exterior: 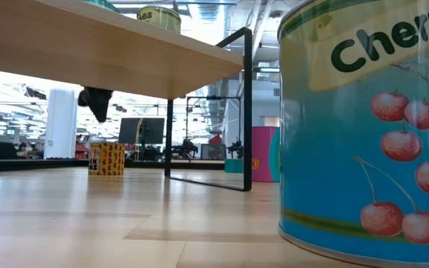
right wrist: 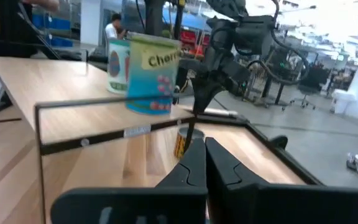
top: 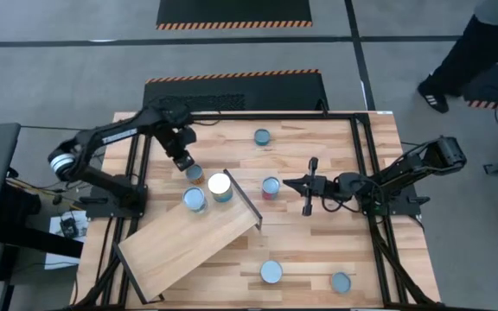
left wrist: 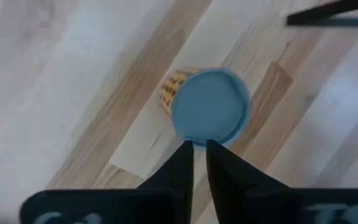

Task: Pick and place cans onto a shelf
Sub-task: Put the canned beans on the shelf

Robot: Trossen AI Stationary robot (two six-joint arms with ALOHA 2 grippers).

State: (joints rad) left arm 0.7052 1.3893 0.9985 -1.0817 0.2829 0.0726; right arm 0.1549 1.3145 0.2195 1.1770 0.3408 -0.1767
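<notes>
The shelf [top: 188, 244] is a light-wood board that lies slantwise at the table's left, with its dark raised edge [top: 243, 199] at the far right end. Two cans [top: 194, 199] [top: 220, 186] stand on it. An orange-labelled can with a blue top [left wrist: 209, 106] [top: 194, 172] stands on the table just beyond the shelf. My left gripper [left wrist: 197, 151] is shut and hangs above this can. In the low view my left gripper [exterior: 95, 103] is clear of the orange can [exterior: 110, 158]. My right gripper [top: 290, 183] is shut and empty at the table's right, and it also shows in the right wrist view [right wrist: 199, 149].
Loose cans stand on the table at the far middle [top: 262, 136], beside the shelf's edge [top: 271, 187], and near the front [top: 271, 272] [top: 341, 282]. A cherry-labelled can [exterior: 363, 126] stands close to the low camera. A person [top: 474, 52] walks beyond the far right corner.
</notes>
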